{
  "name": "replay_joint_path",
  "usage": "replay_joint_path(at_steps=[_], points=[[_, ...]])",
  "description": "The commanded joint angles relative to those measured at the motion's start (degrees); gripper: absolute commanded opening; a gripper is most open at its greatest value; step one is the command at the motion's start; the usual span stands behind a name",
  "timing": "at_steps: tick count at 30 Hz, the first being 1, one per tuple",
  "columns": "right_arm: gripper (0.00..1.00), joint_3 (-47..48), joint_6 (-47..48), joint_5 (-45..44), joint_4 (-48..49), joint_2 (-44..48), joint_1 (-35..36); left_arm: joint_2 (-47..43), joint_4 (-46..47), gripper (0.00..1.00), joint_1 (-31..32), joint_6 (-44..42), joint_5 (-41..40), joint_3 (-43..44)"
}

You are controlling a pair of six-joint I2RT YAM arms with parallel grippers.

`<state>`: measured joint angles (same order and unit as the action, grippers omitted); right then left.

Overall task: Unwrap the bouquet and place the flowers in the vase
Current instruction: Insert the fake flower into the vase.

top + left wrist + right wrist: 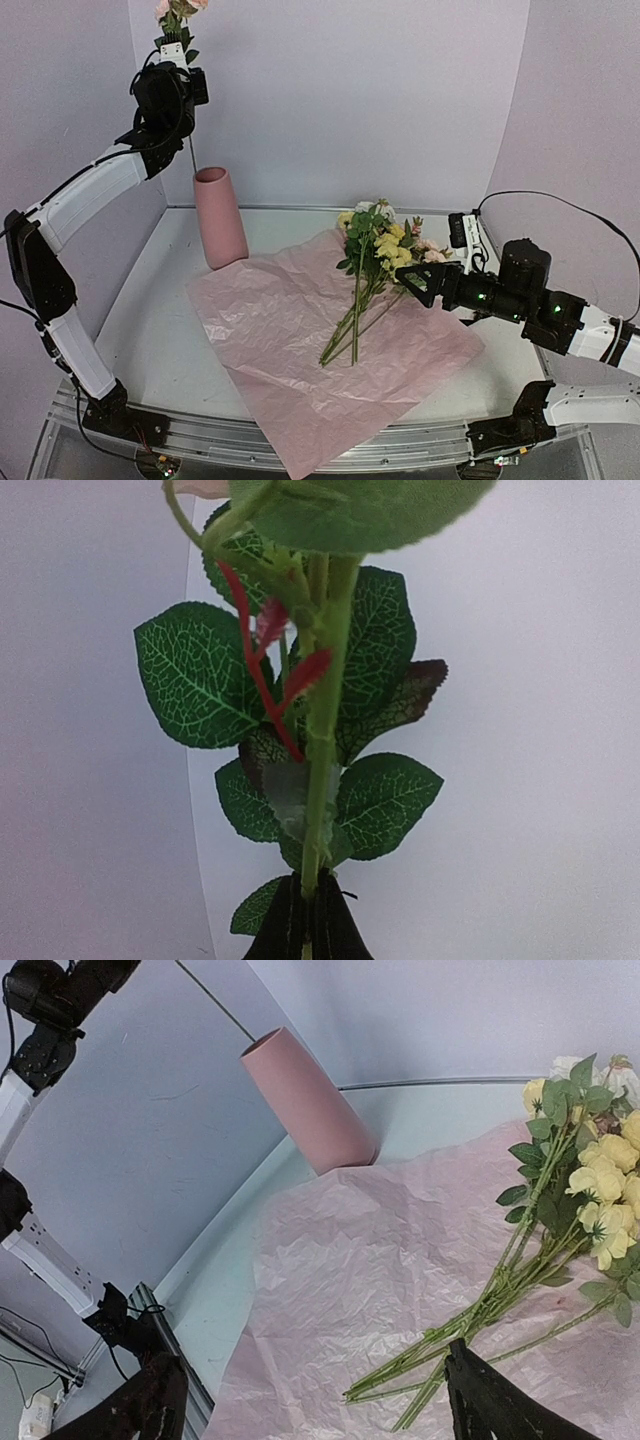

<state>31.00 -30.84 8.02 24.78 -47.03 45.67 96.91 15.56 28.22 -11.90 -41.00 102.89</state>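
Observation:
The bouquet lies unwrapped: its crinkled pink paper (290, 340) is spread flat on the table, and the flowers (378, 250) rest on it with their stems (500, 1290) pointing to the near side. The pink vase (220, 215) (310, 1100) stands upright at the paper's far left corner. High above the vase and a little to its left, my left gripper (176, 48) (308, 890) is shut on the green stem of one leafy flower (320, 710), pink bloom (180, 8) on top. My right gripper (418, 283) (315, 1405) hovers open by the flowers' right side, empty.
Pale walls close in the table at the back and both sides. A metal rail (400, 440) runs along the near edge, and the paper's near corner hangs over it. A white camera mount sits on my right arm.

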Motion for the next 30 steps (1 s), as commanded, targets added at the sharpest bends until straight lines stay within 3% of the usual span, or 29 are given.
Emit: replay_joint_path(at_steps=[1,6,17,30], points=[[0.90,1.40,1.29,-0.93,0.77,0.83,0.01,-4.89,2.03,0.00,0.00,5.75,1.41,-3.65],[0.90,1.01,1.31,-1.18,0.59,1.18,0.03,-4.84,2.11,0.00,-0.19,5.24,1.42,-3.95],[0.90,1.02,1.41,-1.72,0.53,0.33,0.02,-2.40,1.93,0.00,-0.29,0.79,3.06,8.54],[0.90,0.86,1.31,-1.70,0.52,-0.02,0.03,-7.82,1.96,0.00,-0.30,8.02,4.60,-1.93]])
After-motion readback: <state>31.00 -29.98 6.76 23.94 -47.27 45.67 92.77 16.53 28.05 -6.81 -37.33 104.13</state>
